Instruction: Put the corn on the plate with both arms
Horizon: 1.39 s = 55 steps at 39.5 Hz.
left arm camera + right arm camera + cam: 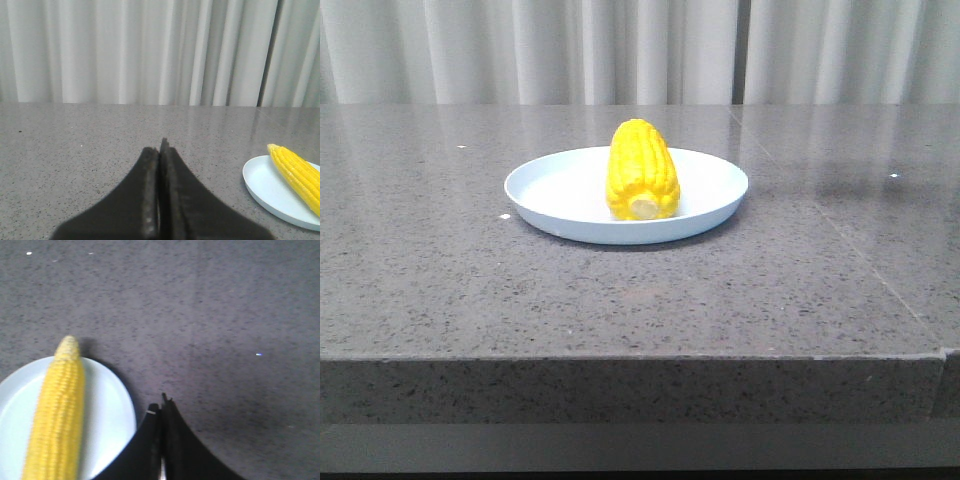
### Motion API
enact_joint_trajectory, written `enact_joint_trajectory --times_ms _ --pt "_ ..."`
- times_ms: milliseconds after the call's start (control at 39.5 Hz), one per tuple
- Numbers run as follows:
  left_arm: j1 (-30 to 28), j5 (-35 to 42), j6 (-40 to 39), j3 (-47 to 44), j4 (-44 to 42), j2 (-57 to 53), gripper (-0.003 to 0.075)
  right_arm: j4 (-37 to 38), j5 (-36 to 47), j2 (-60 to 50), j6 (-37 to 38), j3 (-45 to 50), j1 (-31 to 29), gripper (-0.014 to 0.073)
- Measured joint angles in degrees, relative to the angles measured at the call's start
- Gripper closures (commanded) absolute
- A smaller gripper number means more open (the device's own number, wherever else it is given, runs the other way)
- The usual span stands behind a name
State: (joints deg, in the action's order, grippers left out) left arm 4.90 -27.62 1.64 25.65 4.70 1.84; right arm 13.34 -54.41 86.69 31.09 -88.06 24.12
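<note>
On plate point(560, 190): corn point(642, 170) lying; both pincers closed, empty.

Left gripper point(160, 150) fingers pressed together, empty, low centre of frame; right gripper point(162, 402) likewise.

Corn point(642, 170): bright yellow cob w/ neat kernel rows, tapered, lying flat on the plate point(560, 190), pale stub end at 6 o'clock toward the camera, tip at 12 o'clock, approx centred, slightly to 3 o'clock. Plate: round, shallow, pale blue-white, low rim, plain, sits mid-counter point(440, 290). Cob spans nearly the plate's full depth.
</note>
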Motion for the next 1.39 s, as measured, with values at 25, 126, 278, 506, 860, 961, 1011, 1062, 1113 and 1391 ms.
enact_joint_trajectory --times_ms 25,126,278,506,860,961,1011,1062,1113,1391 --pt "0.0 0.0 0.0 0.0 0.0 0.0 0.0741 -0.5 0.0 -1.1 -0.9 0.9 -1.3 0.0656" --pt "0.0 0.0 0.0 0.0 0.0 0.0 0.0741 -2.9 1.0 -5.9 -4.8 6.3 -6.2 0.0656" --pt "0.0 0.0 0.0 0.0 0.0 0.0 0.0741 -5.5 4.4 -14.7 -10.1 17.6 -12.0 0.0656" --pt "0.0 0.0 0.0 0.0 0.0 0.0 0.0741 -5.9 8.2 -28.9 -12.3 32.8 -14.6 0.0656" --pt "0.0 0.0 0.0 0.0 0.0 0.0 0.0741 -4.9 22.4 -51.5 -12.4 53.5 -14.6 0.0656" --pt "0.0 0.0 0.0 0.0 0.0 0.0 0.0741 -4.2 26.2 -58.5 -12.4 58.1 -14.6 0.0656" --pt "0.0 0.0 0.0 0.0 0.0 0.0 0.0741 -3.6 28.2 -62.6 -12.4 60.5 -14.6 0.0656" --pt "0.0 0.0 0.0 0.0 0.0 0.0 0.0741 -3.4 29.5 -66.0 -12.4 62.3 -14.6 0.0656" --pt "0.0 0.0 0.0 0.0 0.0 0.0 0.0741 -3.3 30.8 -69.1 -12.4 64.1 -14.6 0.0656" --pt "0.0 0.0 0.0 0.0 0.0 0.0 0.0741 -3.1 34.6 -76.9 -12.4 66.7 -14.6 0.0656"
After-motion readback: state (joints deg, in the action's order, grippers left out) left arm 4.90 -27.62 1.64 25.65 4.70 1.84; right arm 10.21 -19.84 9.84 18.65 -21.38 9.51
